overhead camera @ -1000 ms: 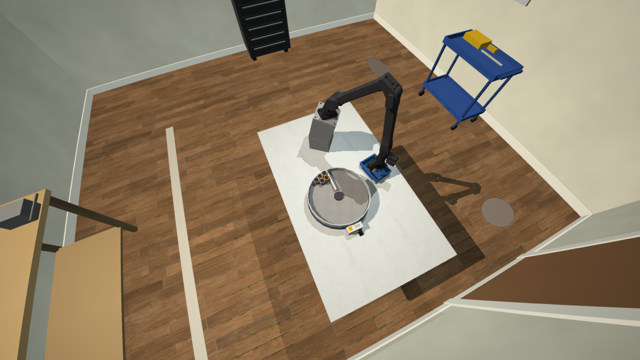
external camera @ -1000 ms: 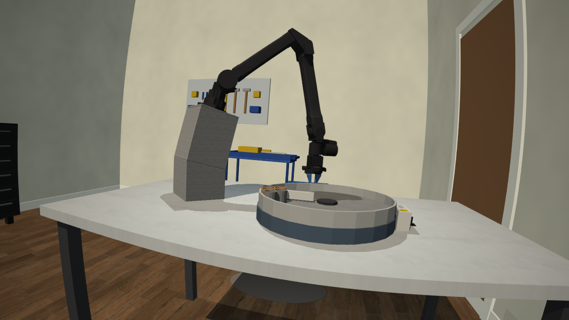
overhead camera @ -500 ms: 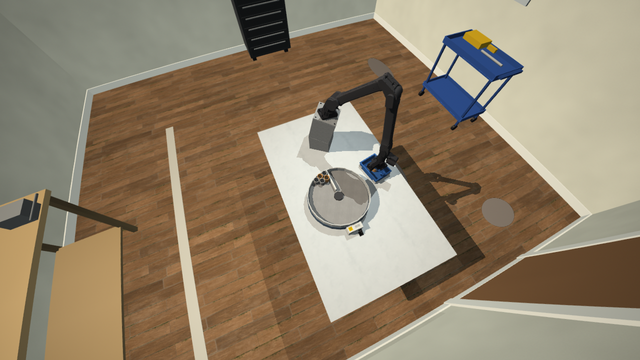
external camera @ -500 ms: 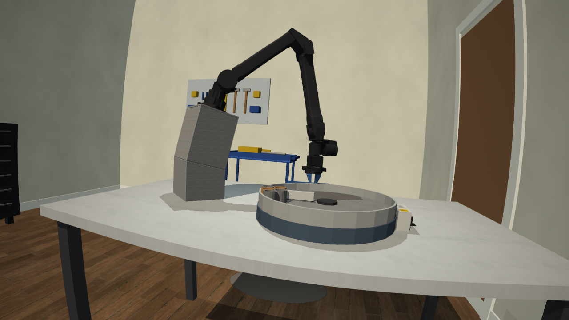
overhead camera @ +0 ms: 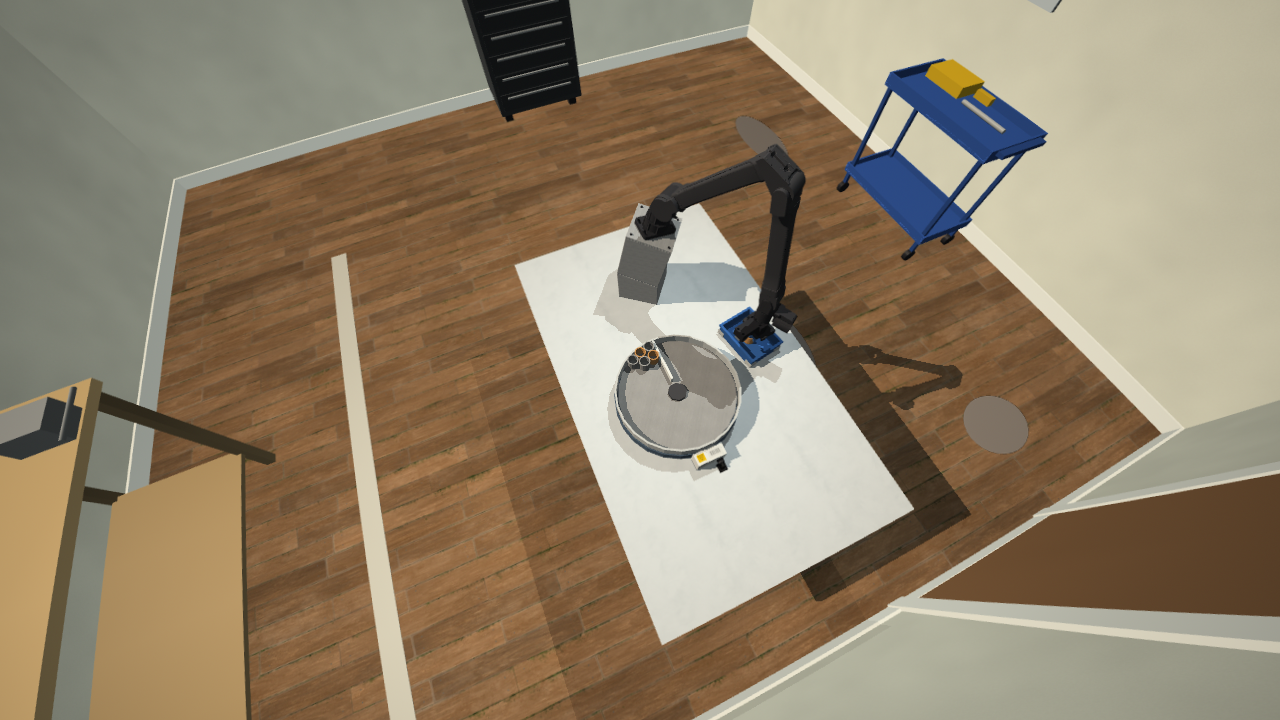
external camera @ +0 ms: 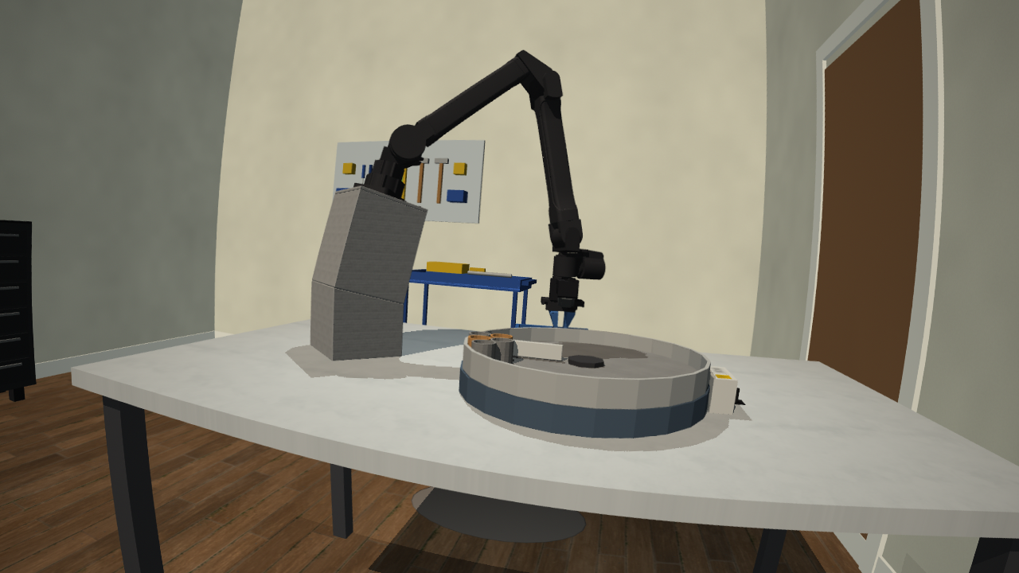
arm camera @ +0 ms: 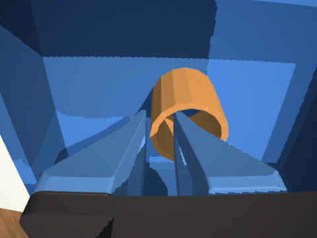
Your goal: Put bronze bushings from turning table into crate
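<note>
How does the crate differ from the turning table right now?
The crate is rectangular; the turning table is round. The crate is blue, the turning table mostly grey, and the crate is smaller. A bronze bushing shows inside the crate, whereas the turning table carries a cluster of bronze and steel bushings. Both have raised walls and open tops.

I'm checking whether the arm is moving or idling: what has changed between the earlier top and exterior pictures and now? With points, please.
Nothing visibly changed. The arm [overhead camera: 780, 241] [external camera: 556, 157] and the gripper [overhead camera: 753, 338] [external camera: 564, 327] [arm camera: 160, 119] are where they were, as are the crate [overhead camera: 737, 346] [arm camera: 99, 79], the turning table [overhead camera: 680, 425] [external camera: 583, 388] and its bushings [overhead camera: 653, 355] [external camera: 505, 350]. The wrist view has no earlier picture to compare.
</note>
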Robot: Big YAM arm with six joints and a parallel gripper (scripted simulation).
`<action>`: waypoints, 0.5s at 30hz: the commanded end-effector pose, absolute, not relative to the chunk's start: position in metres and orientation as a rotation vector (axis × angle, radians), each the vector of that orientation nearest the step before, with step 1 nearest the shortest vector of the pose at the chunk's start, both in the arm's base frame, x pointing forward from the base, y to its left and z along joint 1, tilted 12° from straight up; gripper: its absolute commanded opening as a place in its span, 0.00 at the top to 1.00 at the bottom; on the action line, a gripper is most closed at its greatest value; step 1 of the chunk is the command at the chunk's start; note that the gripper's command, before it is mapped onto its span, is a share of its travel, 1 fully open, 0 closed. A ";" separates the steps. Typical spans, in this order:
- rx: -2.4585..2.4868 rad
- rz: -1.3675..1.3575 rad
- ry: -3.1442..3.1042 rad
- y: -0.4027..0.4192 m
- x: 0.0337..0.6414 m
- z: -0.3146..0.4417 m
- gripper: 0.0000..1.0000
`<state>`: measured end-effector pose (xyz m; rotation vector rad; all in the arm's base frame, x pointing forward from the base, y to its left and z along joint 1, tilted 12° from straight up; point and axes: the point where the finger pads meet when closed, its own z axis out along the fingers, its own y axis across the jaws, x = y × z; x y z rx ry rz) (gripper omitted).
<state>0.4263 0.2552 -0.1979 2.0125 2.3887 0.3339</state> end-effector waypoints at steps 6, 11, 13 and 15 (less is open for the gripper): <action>2.005 0.355 2.376 0.252 0.429 -0.168 0.85; 2.006 0.355 2.374 0.245 0.428 -0.146 0.85; 2.000 0.355 2.380 0.246 0.425 -0.136 0.85; 2.000 0.355 2.380 0.246 0.425 -0.136 0.85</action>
